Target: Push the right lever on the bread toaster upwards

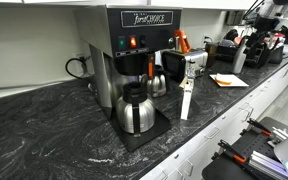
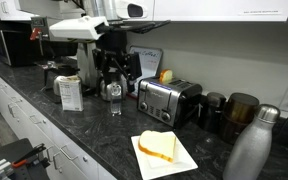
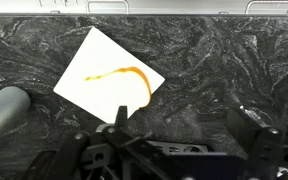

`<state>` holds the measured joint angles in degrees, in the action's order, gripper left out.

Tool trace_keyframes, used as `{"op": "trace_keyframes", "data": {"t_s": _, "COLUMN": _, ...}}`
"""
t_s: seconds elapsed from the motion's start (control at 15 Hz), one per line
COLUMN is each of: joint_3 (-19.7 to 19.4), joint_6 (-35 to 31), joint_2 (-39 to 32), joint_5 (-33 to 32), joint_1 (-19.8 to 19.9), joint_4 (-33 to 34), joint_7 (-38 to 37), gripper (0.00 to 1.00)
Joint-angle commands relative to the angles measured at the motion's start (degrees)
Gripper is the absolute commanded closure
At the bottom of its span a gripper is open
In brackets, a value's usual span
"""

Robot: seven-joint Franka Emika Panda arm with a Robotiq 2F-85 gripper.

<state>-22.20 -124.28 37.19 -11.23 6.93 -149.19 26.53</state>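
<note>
The bread toaster (image 2: 167,100) is a small chrome box with a dark panel on the black counter. It also shows in an exterior view (image 1: 173,66), to the right of the coffee brewer. My gripper (image 2: 116,68) hangs from the white arm, to the left of the toaster and apart from it, above a clear glass (image 2: 114,96). In the wrist view the two fingers (image 3: 184,130) are spread wide with nothing between them. I cannot make out the toaster's levers in any view.
A white sheet with bread on it (image 2: 164,150) lies in front of the toaster and shows in the wrist view (image 3: 109,75). A steel bottle (image 2: 252,145), dark mugs (image 2: 239,110), a white box (image 2: 71,92), the tall coffee brewer (image 1: 134,45) and its carafe (image 1: 135,110) stand on the counter.
</note>
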Motion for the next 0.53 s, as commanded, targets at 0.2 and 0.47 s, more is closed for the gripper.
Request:
{"op": "trace_keyframes", "data": {"t_s": 0.2, "joint_3": 0.99, "joint_6": 0.03, "joint_2": -0.19, "joint_5": 0.86, "joint_1": 1.06, "joint_4": 0.12, "joint_7": 0.63, "gripper": 0.0}}
{"op": "trace_keyframes", "data": {"t_s": 0.47, "joint_3": -3.45, "joint_6": -3.84, "joint_2": -3.5, "joint_5": 11.59, "joint_1": -1.43, "joint_4": 1.47, "joint_7": 0.56, "gripper": 0.0}}
